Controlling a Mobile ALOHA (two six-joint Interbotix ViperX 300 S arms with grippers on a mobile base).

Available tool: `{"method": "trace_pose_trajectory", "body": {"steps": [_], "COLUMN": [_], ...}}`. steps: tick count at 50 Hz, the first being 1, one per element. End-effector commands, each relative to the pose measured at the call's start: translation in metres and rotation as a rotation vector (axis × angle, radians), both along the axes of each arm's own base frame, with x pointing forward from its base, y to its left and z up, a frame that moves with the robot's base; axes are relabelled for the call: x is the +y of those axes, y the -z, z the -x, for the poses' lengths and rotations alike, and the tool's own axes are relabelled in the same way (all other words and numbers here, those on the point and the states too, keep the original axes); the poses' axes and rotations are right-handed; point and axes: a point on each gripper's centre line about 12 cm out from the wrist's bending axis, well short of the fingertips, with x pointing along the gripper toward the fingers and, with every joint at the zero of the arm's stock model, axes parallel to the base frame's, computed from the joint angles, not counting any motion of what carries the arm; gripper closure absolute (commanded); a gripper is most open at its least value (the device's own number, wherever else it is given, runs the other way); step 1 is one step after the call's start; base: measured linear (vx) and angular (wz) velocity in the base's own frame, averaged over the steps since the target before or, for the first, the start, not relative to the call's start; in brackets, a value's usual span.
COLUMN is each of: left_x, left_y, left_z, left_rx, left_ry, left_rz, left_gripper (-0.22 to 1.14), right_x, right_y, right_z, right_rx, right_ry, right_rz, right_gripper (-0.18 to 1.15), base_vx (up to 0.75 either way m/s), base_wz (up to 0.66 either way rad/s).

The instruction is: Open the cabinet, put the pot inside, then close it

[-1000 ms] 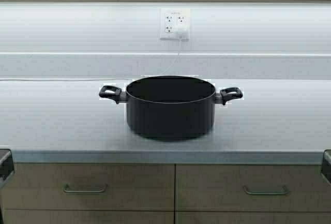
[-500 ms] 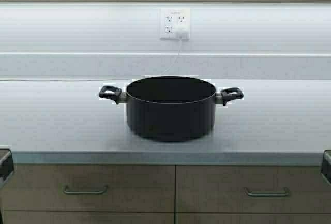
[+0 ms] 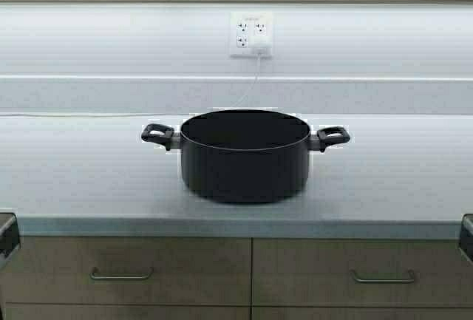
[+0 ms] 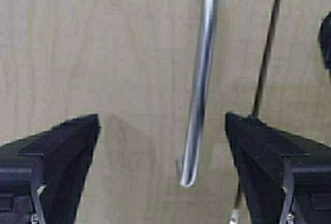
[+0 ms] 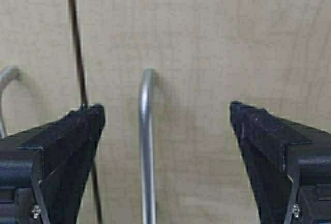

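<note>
With the wide matte-black pot (image 3: 244, 155) on the pale countertop (image 3: 74, 179), the step is door opening: the open left gripper (image 4: 161, 175) and open right gripper (image 5: 166, 167) each straddle a slim metal handle (image 4: 200, 84) of the tan wood-grain cabinet (image 4: 103, 43), so the next move is judged to be closing and pulling.

- Left gripper (image 4: 161, 169): two matte-black fingers (image 4: 62, 157), blocky, with flat tops and angled inner faces.
- A thin silvery metal strip and a small screw sit low on each left finger.
- Right gripper (image 5: 166, 154): matching black fingers (image 5: 274, 146), also with small screws.
- A thin dark gap between the cabinet doors runs along each wrist view.
</note>
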Motion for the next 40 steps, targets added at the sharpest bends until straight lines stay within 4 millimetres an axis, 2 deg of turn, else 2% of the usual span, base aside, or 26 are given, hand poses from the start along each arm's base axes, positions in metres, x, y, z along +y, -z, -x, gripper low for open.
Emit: {"method": "trace_pose_trajectory", "body": {"steps": [1, 11, 16, 18, 21, 27, 29, 32, 36, 40], "left_x": [0.000, -0.001, -0.002, -0.004, -0.008, -0.013, -0.014, -0.015, -0.014, -0.013], "left_y": [-0.021, -0.021, -0.021, -0.021, -0.019, -0.017, -0.015, -0.014, -0.012, -0.010], "left_z": [0.001, 0.001, 0.001, 0.002, 0.004, 0.003, 0.003, 0.003, 0.004, 0.008], "left_rx": [-0.046, -0.053, -0.049, -0.047, -0.046, -0.038, -0.028, -0.025, -0.016, -0.009], "left_ry": [-0.008, -0.013, -0.009, -0.004, 0.004, 0.017, 0.023, 0.025, 0.026, 0.028], "left_rz": [0.029, 0.032, 0.028, 0.028, 0.028, 0.023, 0.020, 0.021, 0.018, 0.011], "left_gripper": [-0.09, -0.08, 0.01, 0.10, 0.28, 0.76, 0.89, 0.99, 0.91, 0.86], "right_x": [-0.001, -0.002, -0.002, -0.002, -0.001, 0.005, 0.004, 0.003, 0.002, 0.001], "right_y": [-0.021, -0.021, -0.021, -0.021, -0.021, -0.016, -0.015, -0.015, -0.016, -0.017], "right_z": [0.003, 0.003, 0.003, 0.003, 0.003, 0.002, 0.001, 0.001, 0.002, 0.004], "right_rx": [-0.048, -0.048, -0.043, -0.041, -0.034, 0.003, 0.007, 0.007, 0.005, 0.004], "right_ry": [0.013, 0.013, 0.016, 0.014, 0.007, -0.039, -0.042, -0.039, -0.037, -0.036], "right_rz": [-0.025, -0.025, -0.032, -0.035, -0.037, -0.029, -0.029, -0.030, -0.029, -0.031], "right_gripper": [-0.05, -0.05, 0.06, 0.17, 0.40, 0.95, 1.04, 1.00, 0.87, 0.90], "base_vx": [0.02, 0.02, 0.01, 0.01, 0.00, 0.00, 0.00, 0.00, 0.00, -0.01], "base_wz": [0.00, 0.01, 0.00, 0.00, 0.00, 0.00, 0.00, 0.00, 0.00, 0.00]}}
